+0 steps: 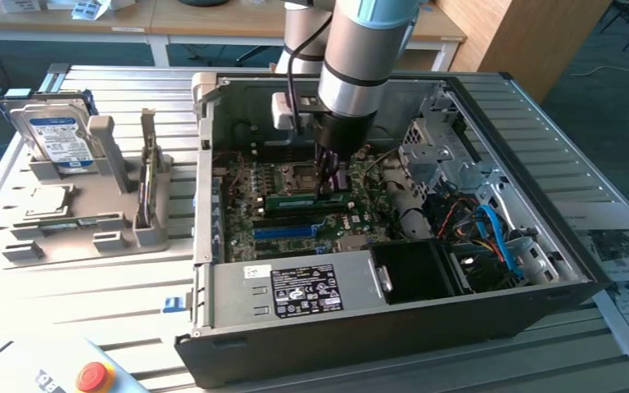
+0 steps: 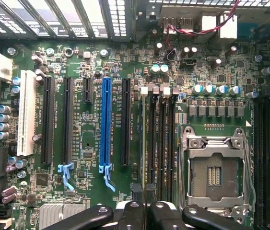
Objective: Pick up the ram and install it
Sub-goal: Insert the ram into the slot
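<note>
The ram (image 1: 305, 199) is a narrow green stick held level just over the motherboard inside the open computer case (image 1: 326, 348). My gripper (image 1: 332, 185) reaches straight down into the case and is shut on the ram's upper edge. In the wrist view the black fingertips (image 2: 132, 211) of the gripper (image 2: 144, 207) are pressed close together. Directly beyond them lie the dark memory slots (image 2: 161, 139), beside the empty silver processor socket (image 2: 214, 175). I cannot tell whether the ram is seated in a slot or still hanging above it.
On the exterior view's left, a grey rack (image 1: 112, 233) holds a hard drive (image 1: 58, 139), a square processor (image 1: 50, 199) and another upright stick (image 1: 148, 176). Inside the case, the power supply (image 1: 292, 291), drive cage (image 1: 445, 151) and blue cables (image 1: 495, 237) sit clear of the gripper. A red button (image 1: 94, 377) sits at the front.
</note>
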Available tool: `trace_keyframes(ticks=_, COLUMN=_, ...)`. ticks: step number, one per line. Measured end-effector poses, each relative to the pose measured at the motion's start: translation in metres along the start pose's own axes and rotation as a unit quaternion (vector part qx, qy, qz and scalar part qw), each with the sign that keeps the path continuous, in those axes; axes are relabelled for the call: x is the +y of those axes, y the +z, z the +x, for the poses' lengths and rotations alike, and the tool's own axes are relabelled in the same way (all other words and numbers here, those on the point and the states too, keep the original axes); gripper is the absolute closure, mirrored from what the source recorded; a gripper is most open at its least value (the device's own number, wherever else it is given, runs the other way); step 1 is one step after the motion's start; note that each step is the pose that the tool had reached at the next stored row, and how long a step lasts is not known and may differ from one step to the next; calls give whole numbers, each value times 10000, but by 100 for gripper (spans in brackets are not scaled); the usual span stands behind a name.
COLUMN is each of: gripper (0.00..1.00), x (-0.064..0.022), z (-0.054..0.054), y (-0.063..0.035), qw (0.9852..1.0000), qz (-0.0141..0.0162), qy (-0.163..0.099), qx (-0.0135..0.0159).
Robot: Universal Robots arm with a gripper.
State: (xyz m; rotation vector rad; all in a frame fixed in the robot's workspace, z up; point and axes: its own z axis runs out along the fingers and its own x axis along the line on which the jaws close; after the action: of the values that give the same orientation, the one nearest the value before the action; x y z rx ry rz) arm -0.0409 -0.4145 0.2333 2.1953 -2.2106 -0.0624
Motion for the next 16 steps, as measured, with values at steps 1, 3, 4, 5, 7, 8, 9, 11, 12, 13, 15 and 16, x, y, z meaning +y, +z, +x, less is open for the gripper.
trace_keyframes(ticks=1, gripper=88, x=0, z=0, y=0, qw=10000, qz=0, qy=15, qx=-1)
trace_keyframes(ticks=3, gripper=88, x=1, z=0, y=0, qw=10000, qz=1, qy=45, qx=-2)
trace_keyframes(ticks=4, gripper=88, x=1, z=0, y=0, qw=10000, qz=1, qy=63, qx=-3)
trace_keyframes(ticks=5, gripper=88, x=1, z=0, y=0, qw=10000, qz=1, qy=74, qx=-3)
trace_keyframes(ticks=7, gripper=88, x=-1, z=2, y=0, qw=10000, qz=1, qy=72, qx=-3)
trace_keyframes(ticks=8, gripper=88, x=-1, z=2, y=1, qw=10000, qz=6, qy=71, qx=-3)
trace_keyframes(ticks=9, gripper=88, x=-1, z=3, y=1, qw=10000, qz=7, qy=71, qx=-3)
trace_keyframes(ticks=11, gripper=88, x=-1, z=3, y=1, qw=10000, qz=10, qy=72, qx=2)
trace_keyframes(ticks=12, gripper=88, x=-1, z=3, y=2, qw=10000, qz=13, qy=72, qx=5)
trace_keyframes(ticks=13, gripper=88, x=-1, z=2, y=2, qw=10000, qz=16, qy=72, qx=7)
trace_keyframes(ticks=15, gripper=88, x=-1, z=3, y=3, qw=10000, qz=20, qy=72, qx=13)
trace_keyframes(ticks=16, gripper=88, x=-1, z=3, y=3, qw=10000, qz=21, qy=72, qx=14)
